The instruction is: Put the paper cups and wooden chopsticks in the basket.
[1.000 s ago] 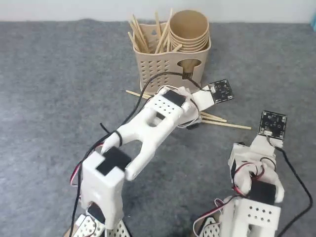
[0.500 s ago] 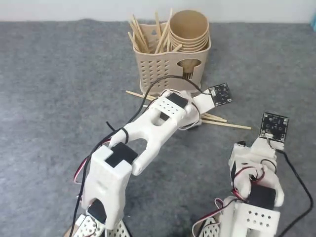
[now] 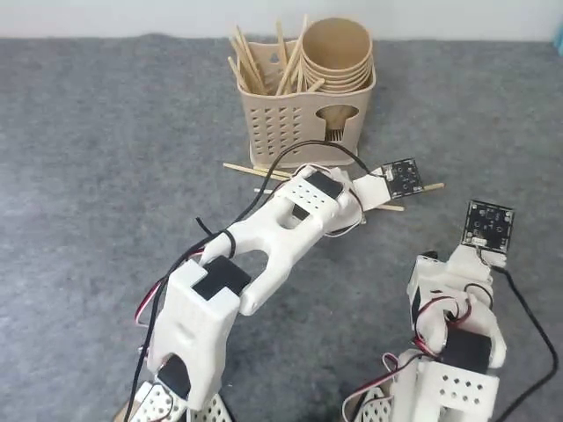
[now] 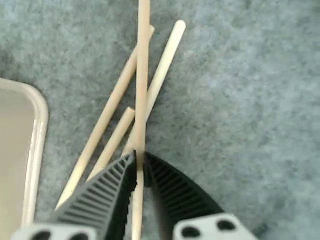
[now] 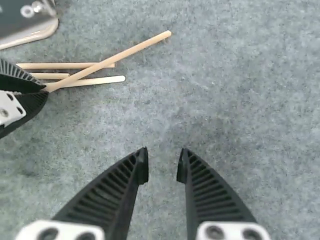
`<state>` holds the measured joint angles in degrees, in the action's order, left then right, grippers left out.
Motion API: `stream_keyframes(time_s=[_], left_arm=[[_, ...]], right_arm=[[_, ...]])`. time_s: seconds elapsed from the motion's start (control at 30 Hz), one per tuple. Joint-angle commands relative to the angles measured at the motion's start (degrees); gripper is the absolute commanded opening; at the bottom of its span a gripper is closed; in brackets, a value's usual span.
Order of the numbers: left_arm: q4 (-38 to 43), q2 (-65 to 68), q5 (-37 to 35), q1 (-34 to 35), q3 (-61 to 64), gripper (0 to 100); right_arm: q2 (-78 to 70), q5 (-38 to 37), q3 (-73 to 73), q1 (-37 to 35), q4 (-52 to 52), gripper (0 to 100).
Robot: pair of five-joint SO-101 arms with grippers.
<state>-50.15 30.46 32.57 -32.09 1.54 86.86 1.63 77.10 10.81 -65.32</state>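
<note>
The table [image 3: 97, 176] has a grey, felt-like nap. At its far middle stands the basket [image 3: 303, 123], made of beige plastic with rounded corners and rows of small holes in its near wall. Its right half holds a nested stack of tan paper cups [image 3: 337, 44] with round mouths. Its left half holds a sheaf of pale wooden sticks [image 3: 249, 61], standing on end and fanning out above the rim.

Just on the near side of the basket, loose chopsticks [image 4: 106, 117] lie flat on the table. They are thin, round and blunt-ended, and they cross one another at shallow angles. In the left wrist view a rounded corner of the basket rim shows beside them.

The left tool [image 4: 140, 159] sits directly over this loose bunch. Its black ribbed jaws are clenched on a single chopstick [image 4: 143, 75], gripped partway along its length. That chopstick runs across the top of the loose ones, and in the high view its free end points right.

The right tool [image 5: 162, 167] is at the near right, well apart from the basket, over bare table. It has the same black ribbed jaws, standing a little apart with nothing between them. The loose chopsticks lie farther off and to its left.
</note>
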Motion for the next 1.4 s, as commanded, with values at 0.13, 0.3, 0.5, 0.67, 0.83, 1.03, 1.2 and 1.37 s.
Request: stream_keyframes(time_s=[0.13, 0.3, 0.5, 0.67, 0.83, 1.03, 1.2, 1.37], left_arm=[[-3.52, -1.23, 0.35, -4.04, -3.38, 2], [-3.87, -1.23, -0.09, -2.02, -7.34, 17], [-0.26, -0.62, 0.0, 0.88, -8.92, 28], [1.49, 0.53, 0.26, 0.88, -9.1, 28], [1.41, 4.4, 1.14, 0.79, -10.86, 28], [-1.93, 7.21, 1.93, 0.7, -15.34, 27], [-2.9, 7.74, 5.27, -0.26, -15.52, 10], [-8.0, 7.82, 11.69, -2.2, -15.43, 1]], right_arm=[[0.66, -0.88, -0.26, 0.22, 0.13, 10.5], [0.66, -0.88, -0.26, 0.22, 0.04, 10.5], [0.66, -0.88, -0.26, 0.22, 0.04, 10.5], [0.66, -0.88, -0.26, 0.22, -0.13, 10.5], [0.66, -0.88, -0.26, 0.22, -0.22, 10.6], [0.66, -1.67, -0.26, 0.22, -0.31, 10.5], [0.66, -2.37, -0.26, 0.22, -0.31, 10.4], [0.66, -2.37, -0.26, 0.22, -0.31, 10.4]])
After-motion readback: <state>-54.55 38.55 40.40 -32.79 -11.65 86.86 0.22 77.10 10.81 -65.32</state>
